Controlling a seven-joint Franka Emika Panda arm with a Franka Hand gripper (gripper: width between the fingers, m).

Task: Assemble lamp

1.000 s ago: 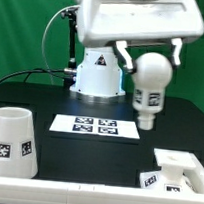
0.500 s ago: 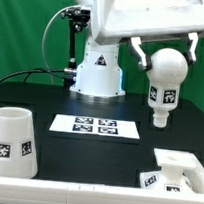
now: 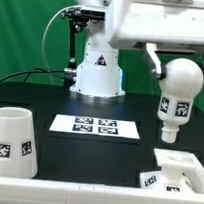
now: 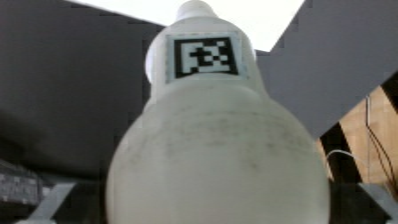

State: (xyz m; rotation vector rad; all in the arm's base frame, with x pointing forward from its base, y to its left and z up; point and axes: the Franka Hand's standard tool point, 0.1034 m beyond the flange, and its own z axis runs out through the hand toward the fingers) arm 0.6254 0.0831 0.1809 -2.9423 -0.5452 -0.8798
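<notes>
My gripper (image 3: 180, 69) is shut on the round head of the white bulb (image 3: 177, 97). The bulb hangs neck down in the air at the exterior view's right, above the base. The flat square base (image 3: 180, 168) with its raised socket lies on the black table at the front right corner. The large tapered shade (image 3: 10, 140) stands on the table at the front left. In the wrist view the bulb (image 4: 210, 140) fills the middle of the picture, its tagged neck pointing away, and my fingers show on both sides of it.
The marker board (image 3: 95, 127) lies flat at the table's middle. The arm's white pedestal (image 3: 98, 72) stands behind it, with a black cable at its left. A green backdrop closes the back.
My gripper has carried the bulb toward the exterior view's right, from beside the marker board to above the base. The shade and base have not moved.
</notes>
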